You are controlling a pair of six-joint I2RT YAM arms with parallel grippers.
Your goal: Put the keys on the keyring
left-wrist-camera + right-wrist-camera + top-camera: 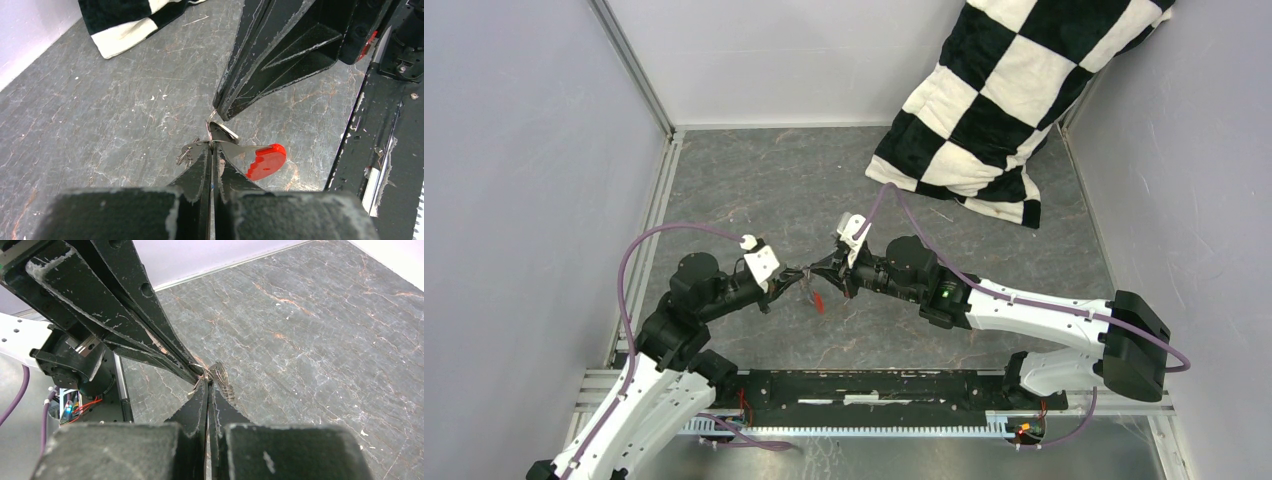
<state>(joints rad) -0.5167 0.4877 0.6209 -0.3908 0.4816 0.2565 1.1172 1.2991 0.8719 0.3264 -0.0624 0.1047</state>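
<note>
My two grippers meet tip to tip above the floor's middle. The left gripper (212, 146) (792, 277) is shut on a flat silver key blade (235, 149), whose toothed end (186, 155) sticks out to the left. The key's head is red. It shows just right of those fingers. The right gripper (207, 382) (816, 272) is shut on the thin wire keyring (220, 373) (216, 126). In the left wrist view, the right gripper's fingers (270, 55) come down from above. Key teeth (228, 393) show beside the right fingertips.
A black-and-white checked cushion (1004, 100) leans in the far right corner. Grey walls (524, 180) close in the marbled floor (754, 190) on three sides. The black base rail (874, 385) runs along the near edge, with purple cables (654, 235) looping off both arms.
</note>
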